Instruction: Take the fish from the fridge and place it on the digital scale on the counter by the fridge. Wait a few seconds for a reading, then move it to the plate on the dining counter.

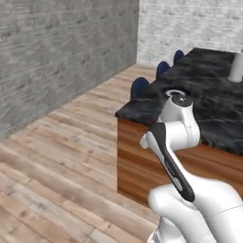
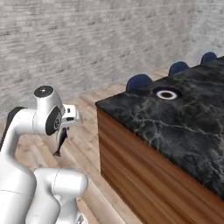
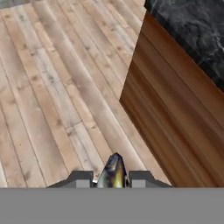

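Observation:
The slim silvery-grey fish (image 2: 61,141) hangs tail down from my gripper (image 2: 66,127), which is shut on it beside the arm, over the wooden floor. In the hand view the fish (image 3: 113,173) sticks up between the two fingertips (image 3: 81,179). The round navy plate (image 2: 166,94) with a white ring around a dark centre lies on the black marble dining counter (image 2: 183,127), near its far corner by the stools. In the left base view the plate (image 1: 173,92) peeks out just behind my arm's upper joint. The fridge and the digital scale are out of view.
Blue stools (image 2: 139,82) stand along the counter's far side. The counter's wooden side panel (image 3: 175,127) is close on the right of the hand view. A pale cylinder (image 1: 236,69) stands on the counter. Grey brick walls (image 1: 61,52) enclose the wooden floor (image 1: 57,156).

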